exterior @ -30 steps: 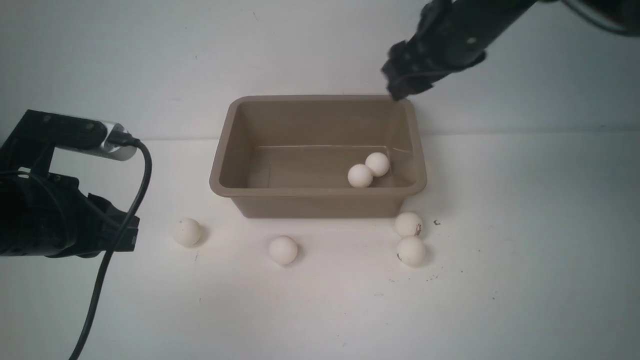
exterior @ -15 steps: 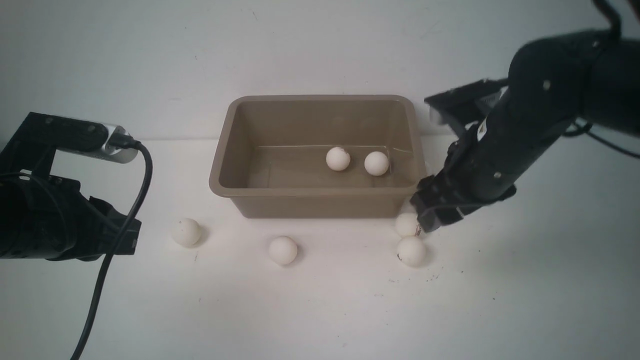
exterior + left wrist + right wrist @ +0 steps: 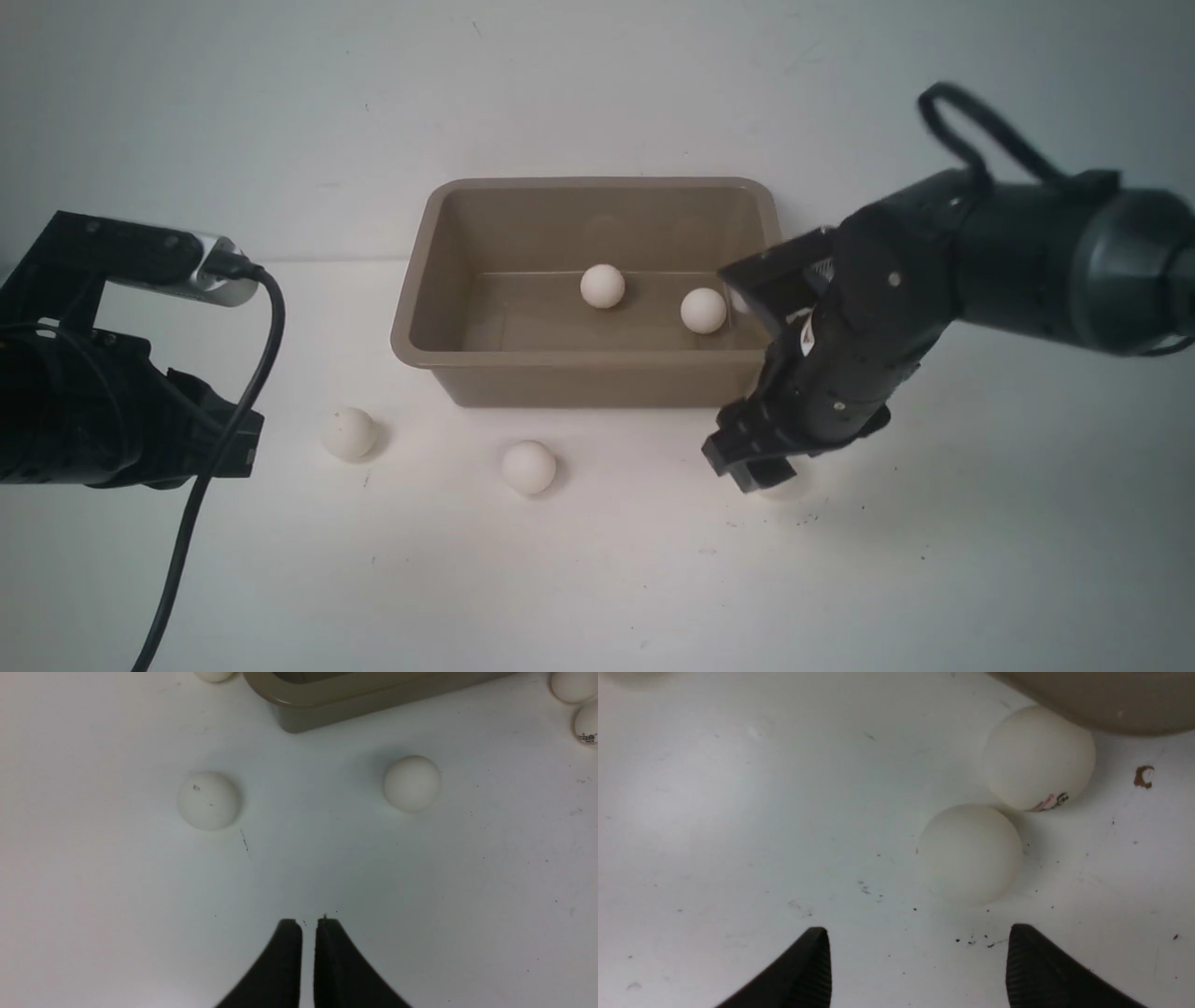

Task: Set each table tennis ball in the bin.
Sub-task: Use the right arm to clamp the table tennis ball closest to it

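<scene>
we see our right gripper has swung from above the bin at its far corner down to the table by its near right corner. its jaws are spread wide and hold nothing. the near ball lies just ahead of them, with the printed ball behind it by the bin's wall. inside the bin the middle ball has rolled away from the right-hand ball - so 2 are in and 5 wait outside, counting the left ball, the front ball and one just left of the bin. we judge the next pickup is starting. our left gripper hovers clenched - empty.
</scene>
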`<state>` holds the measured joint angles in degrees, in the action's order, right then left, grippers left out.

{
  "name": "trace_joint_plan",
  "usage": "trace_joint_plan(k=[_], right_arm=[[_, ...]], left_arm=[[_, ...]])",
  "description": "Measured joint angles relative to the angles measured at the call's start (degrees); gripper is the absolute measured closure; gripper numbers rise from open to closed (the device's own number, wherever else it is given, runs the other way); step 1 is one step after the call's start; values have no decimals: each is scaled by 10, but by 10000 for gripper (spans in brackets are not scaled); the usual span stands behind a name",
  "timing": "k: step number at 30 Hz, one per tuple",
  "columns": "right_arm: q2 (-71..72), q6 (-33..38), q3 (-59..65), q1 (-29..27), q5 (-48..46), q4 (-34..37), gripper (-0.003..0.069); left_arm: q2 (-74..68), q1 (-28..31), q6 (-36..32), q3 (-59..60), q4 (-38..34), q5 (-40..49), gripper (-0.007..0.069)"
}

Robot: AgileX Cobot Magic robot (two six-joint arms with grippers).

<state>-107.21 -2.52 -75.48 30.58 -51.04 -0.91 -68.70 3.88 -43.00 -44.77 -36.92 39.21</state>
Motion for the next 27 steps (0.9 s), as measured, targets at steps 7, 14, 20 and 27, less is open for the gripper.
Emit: trace_joint_plan(k=[7, 14, 20, 27], right_arm=[[-7, -44, 0, 4, 14, -15, 200], [-7, -82, 0, 4, 28, -26, 200], [-7, -100, 0, 4, 46, -33, 200], [-7, -118, 0, 4, 55, -46, 200]], left_arm=[[0, 0, 0, 0, 0, 1, 594], [0, 0, 0, 0, 0, 1, 594], [0, 0, 0, 0, 0, 1, 594], [0, 0, 0, 0, 0, 1, 594]])
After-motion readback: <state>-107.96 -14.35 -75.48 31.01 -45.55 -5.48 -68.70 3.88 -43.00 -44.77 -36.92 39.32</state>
